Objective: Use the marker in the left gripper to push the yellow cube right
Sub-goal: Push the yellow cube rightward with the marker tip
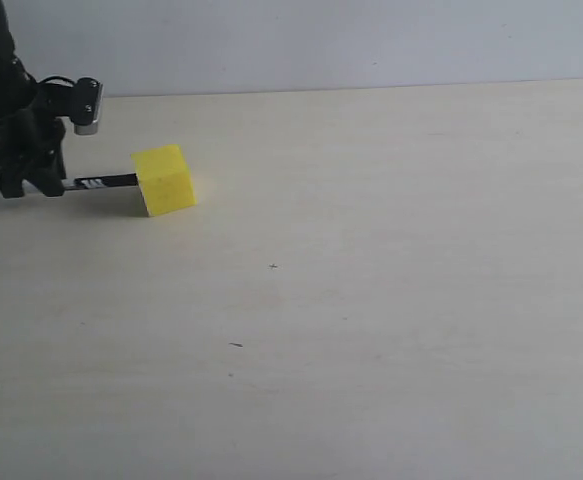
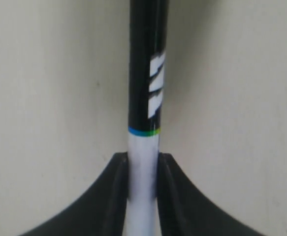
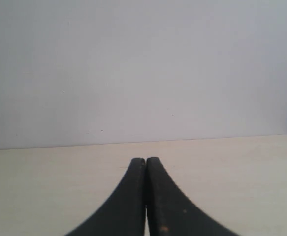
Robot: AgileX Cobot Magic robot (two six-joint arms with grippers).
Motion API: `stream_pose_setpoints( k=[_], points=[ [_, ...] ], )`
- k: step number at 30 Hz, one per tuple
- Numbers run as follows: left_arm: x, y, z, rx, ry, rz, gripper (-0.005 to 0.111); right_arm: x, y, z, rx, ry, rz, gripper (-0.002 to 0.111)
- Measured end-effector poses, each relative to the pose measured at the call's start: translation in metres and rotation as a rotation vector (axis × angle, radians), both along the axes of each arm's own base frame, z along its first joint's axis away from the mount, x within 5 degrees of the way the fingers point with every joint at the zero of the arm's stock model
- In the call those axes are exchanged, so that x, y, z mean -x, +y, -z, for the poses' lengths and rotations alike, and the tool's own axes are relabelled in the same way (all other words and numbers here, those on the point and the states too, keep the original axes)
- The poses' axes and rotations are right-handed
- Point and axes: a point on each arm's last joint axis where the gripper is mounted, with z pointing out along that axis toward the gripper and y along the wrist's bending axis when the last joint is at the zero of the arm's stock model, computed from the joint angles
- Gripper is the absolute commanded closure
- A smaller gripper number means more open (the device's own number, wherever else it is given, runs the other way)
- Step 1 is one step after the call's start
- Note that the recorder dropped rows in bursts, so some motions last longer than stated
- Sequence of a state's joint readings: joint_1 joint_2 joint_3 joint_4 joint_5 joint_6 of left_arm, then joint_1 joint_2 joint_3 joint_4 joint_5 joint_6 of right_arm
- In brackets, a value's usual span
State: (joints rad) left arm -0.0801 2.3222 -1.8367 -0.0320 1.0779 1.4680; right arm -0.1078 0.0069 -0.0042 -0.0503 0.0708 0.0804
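Observation:
At the far left of the exterior view, the yellow cube [image 1: 165,179] rests on the pale wooden table [image 1: 371,300]. The marker [image 1: 99,182] lies level, its black end meeting the cube's left face. My left gripper [image 1: 43,186] is shut on the marker's white barrel. In the left wrist view the marker [image 2: 145,98] runs straight out from between the jaws of the left gripper [image 2: 143,160]; the cube is out of that view. My right gripper [image 3: 145,161] shows only in its wrist view, shut with nothing between its jaws.
A plain grey-white wall [image 1: 321,40] runs behind the table's back edge. To the right of the cube there is only bare tabletop with a few small dark specks [image 1: 235,345].

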Motion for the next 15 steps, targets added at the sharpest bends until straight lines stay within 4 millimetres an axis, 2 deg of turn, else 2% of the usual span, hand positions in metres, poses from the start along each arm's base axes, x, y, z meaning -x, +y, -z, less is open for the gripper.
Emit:
stream_pose_setpoints(
  k=[2, 4, 9, 15],
  points=[
    [-0.002, -0.02, -0.001, 0.014, -0.045, 0.035, 0.107, 0.0, 0.0, 0.0, 0.0, 0.0, 0.0, 0.108],
    [-0.002, -0.028, -0.001, 0.025, -0.056, 0.044, 0.107, 0.0, 0.0, 0.0, 0.0, 0.0, 0.0, 0.108],
    [-0.007, 0.001, -0.001, 0.007, -0.072, -0.006, 0.107, 0.0, 0.0, 0.0, 0.0, 0.0, 0.0, 0.108],
    [-0.013, -0.001, -0.004, 0.015, -0.108, 0.076, 0.107, 0.0, 0.0, 0.0, 0.0, 0.0, 0.0, 0.108]
  ],
)
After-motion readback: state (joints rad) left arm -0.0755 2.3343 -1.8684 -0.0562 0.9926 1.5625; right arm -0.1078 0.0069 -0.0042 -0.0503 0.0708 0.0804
